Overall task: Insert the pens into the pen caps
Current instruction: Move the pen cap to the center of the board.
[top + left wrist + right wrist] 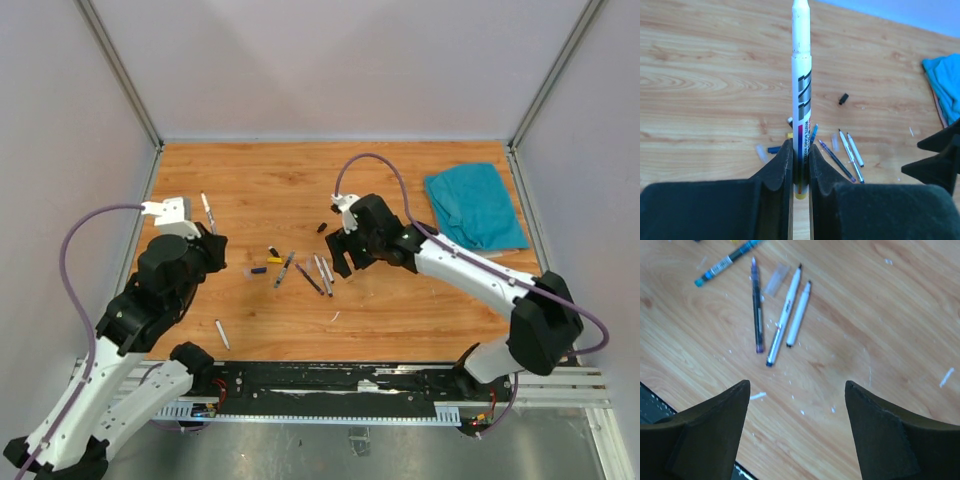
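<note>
left end effector [800, 150] clenched on 1 white pen [801, 90]; the pen's long axis runs in line with the fingers, free end pointing away toward the far edge, yellowish end down between the fingers; in the top view this grip sits at the far left of the tabletop [420, 320];

1 lone pen [222, 335] lies flat near the front edge, close to the left arm, untouched;

next right, a small yellow piece [274, 260], likely a cap; cannot tell if it fits the held pen;

then the loose pens [785, 315]: 3 lie side by side, 1 dark and 2 white, long axes roughly parallel, slanting near-to-far; a 4th bluish one lies further left;

black cap [321, 227] lies alone, beyond those pens; in the left wrist view it is right of the held pen and apart from it; in the top view it is just left of the right end effector [340, 258] and well apart from the left one, so the right arm is nearer;

the right end effector is released, fingers spread wide, nothing between them, hovering above the tabletop; the 3 pens lie ahead and left of its gap; the black cap is out of its wrist view;

judgement: a cap must reach the held pen's free end along that axis, and the right arm is placed to fetch it;

teal cloth [475, 205] far right, uninvolved.
</note>
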You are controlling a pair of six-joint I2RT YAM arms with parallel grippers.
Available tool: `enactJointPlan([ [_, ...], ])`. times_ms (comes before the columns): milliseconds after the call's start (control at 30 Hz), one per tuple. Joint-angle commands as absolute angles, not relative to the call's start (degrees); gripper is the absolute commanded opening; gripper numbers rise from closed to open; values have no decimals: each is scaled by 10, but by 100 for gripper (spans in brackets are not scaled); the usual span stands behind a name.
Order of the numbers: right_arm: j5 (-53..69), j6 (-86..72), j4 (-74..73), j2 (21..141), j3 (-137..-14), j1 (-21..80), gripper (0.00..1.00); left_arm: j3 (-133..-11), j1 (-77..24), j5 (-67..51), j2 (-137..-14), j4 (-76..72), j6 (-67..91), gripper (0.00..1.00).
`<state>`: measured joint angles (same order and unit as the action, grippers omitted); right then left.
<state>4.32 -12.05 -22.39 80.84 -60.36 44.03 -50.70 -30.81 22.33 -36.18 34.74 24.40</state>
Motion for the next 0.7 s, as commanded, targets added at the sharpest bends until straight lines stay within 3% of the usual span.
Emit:
enactJointPlan([
  [0, 102, -98, -194, 880, -683, 459, 76, -525, -304, 277, -328, 382, 240, 1],
  [533, 158, 20, -260, 1188, -998, 504, 53, -503, -304, 285, -290, 377, 243, 0],
  [667, 157, 37, -287, 1240, -1059, 511, 52, -498, -304, 286, -293, 373, 243, 0],
])
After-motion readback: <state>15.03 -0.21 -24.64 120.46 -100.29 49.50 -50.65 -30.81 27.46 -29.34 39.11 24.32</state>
